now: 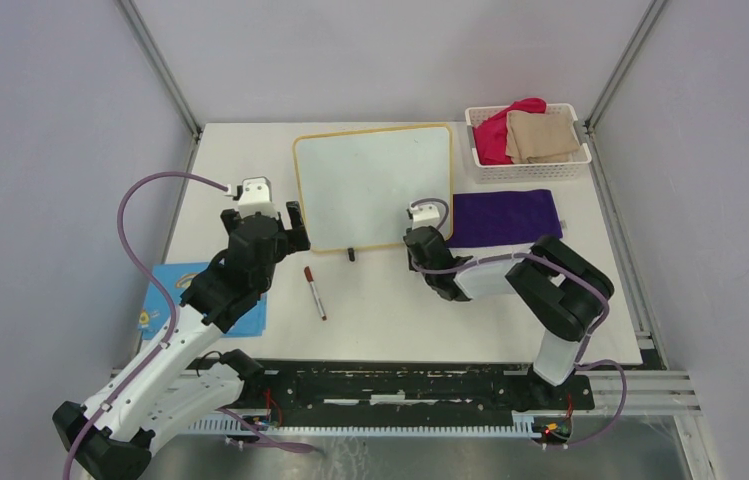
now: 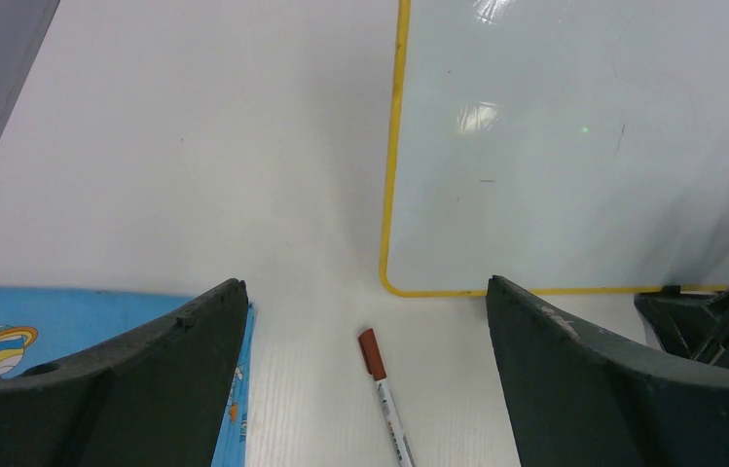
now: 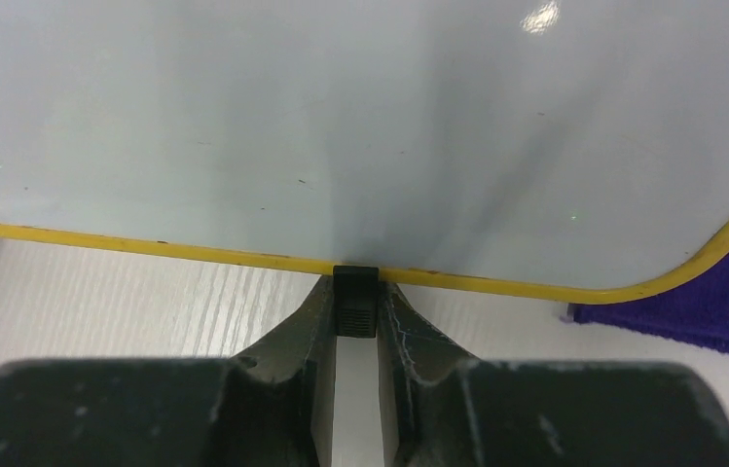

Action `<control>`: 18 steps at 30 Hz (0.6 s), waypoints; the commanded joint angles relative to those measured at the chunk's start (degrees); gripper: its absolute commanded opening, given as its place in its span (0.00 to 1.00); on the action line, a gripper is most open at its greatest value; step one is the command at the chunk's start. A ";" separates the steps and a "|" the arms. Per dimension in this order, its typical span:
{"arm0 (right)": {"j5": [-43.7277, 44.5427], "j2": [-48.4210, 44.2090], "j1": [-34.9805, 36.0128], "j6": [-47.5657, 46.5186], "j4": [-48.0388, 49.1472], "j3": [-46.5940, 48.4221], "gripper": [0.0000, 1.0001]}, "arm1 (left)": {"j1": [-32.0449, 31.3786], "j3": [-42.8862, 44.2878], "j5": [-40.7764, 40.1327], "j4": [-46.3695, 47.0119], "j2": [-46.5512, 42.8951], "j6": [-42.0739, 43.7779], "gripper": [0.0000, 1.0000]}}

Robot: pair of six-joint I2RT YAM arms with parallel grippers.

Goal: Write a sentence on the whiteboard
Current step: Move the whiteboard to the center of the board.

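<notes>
The whiteboard (image 1: 375, 185) lies flat at the back middle of the table, and its surface is blank with no sentence showing. It also shows in the left wrist view (image 2: 584, 146) and the right wrist view (image 3: 360, 126). A marker with a red-brown cap (image 1: 315, 292) lies on the table in front of the board. My left gripper (image 1: 265, 222) is open and empty, with the marker (image 2: 384, 394) between its jaws below. My right gripper (image 1: 417, 240) is shut on the board's black foot (image 3: 355, 302) at the near yellow edge.
A blue card (image 1: 205, 295) lies at the front left, partly under my left arm. A purple cloth (image 1: 505, 215) lies right of the board. A white basket (image 1: 530, 168) with red and beige cloths stands at the back right.
</notes>
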 commanded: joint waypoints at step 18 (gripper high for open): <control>3.43 -17.67 3.19 13.66 -10.30 -21.26 0.00 | -0.07 0.43 0.22 1.97 -0.21 -3.55 0.97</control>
